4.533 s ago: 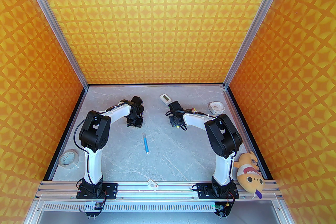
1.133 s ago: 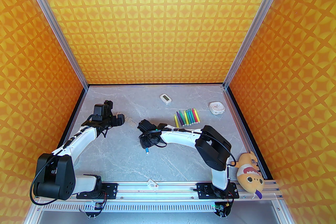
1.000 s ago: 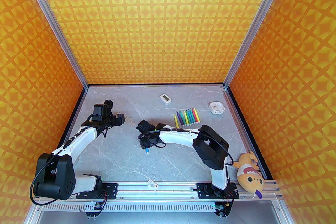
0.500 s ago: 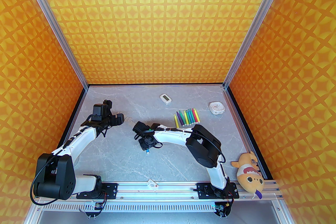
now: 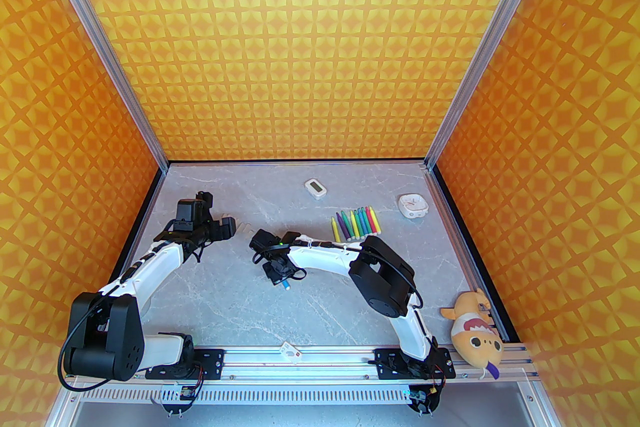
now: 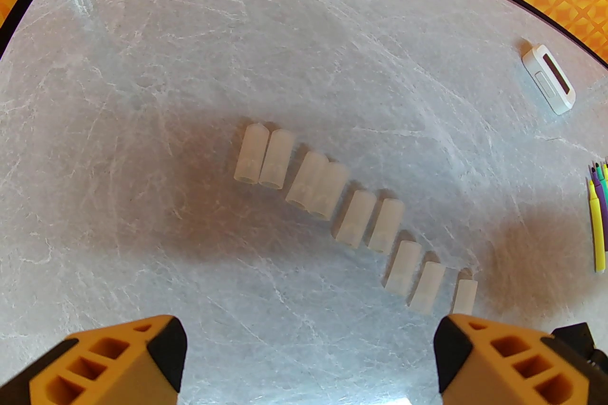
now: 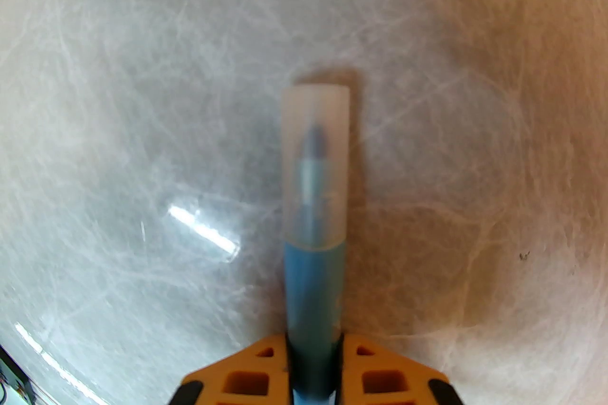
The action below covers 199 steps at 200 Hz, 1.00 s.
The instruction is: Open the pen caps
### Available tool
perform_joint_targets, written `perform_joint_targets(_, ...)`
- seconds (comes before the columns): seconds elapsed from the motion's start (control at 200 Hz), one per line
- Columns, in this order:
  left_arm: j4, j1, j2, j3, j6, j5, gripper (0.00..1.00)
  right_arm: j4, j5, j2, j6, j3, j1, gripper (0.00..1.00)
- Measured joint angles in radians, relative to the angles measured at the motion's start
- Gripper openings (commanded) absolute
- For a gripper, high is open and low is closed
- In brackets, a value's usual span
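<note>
And the right gripper (image 7: 313, 348) is clamped on the blue pen (image 7: 313, 284) mid-table (image 5: 320, 315), cap (image 7: 314, 156) still on, left gripper (image 6: 308, 346) wide open above the loose caps (image 6: 332, 203), but the grip looks far back, though it's blurry, so a tug may swivel the pen.

I count nine loose caps (image 6: 356, 218), plus one cap (image 7: 316, 156) on the one blue pen (image 7: 313, 284). The uncapped pens (image 5: 356, 225) look like nine to me, though they're too small to be sure. One timer (image 5: 315, 188), one clock (image 5: 412, 204), one plush (image 5: 472, 330), one tag (image 5: 290, 351).
</note>
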<state>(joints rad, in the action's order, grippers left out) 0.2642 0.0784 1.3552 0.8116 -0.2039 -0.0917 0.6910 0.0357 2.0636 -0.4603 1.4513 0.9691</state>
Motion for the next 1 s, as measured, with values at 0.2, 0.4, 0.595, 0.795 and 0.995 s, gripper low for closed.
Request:
perform_joint_targets(0.2,0.000,0.000,0.000,0.000,0.003,-0.003,0.90,-0.117,-0.049,-0.062,0.008,-0.103,-0.050,0.06)
perform_joint_targets(0.4,0.000,0.000,0.000,0.000,0.003,-0.053,0.89,-0.173,-0.047,-0.118,0.030,-0.178,-0.124,0.01)
perform_joint_targets(0.595,-0.015,0.008,0.027,0.000,0.003,-0.175,0.86,-0.263,-0.087,-0.202,0.057,-0.261,-0.187,0.00)
perform_joint_targets(0.795,-0.016,0.089,0.100,0.061,0.021,-0.311,0.82,-0.414,-0.193,-0.276,0.063,-0.363,-0.248,0.00)
perform_joint_targets(0.995,-0.039,0.186,0.178,0.137,0.022,-0.416,0.77,-0.514,-0.270,-0.351,0.080,-0.443,-0.274,0.00)
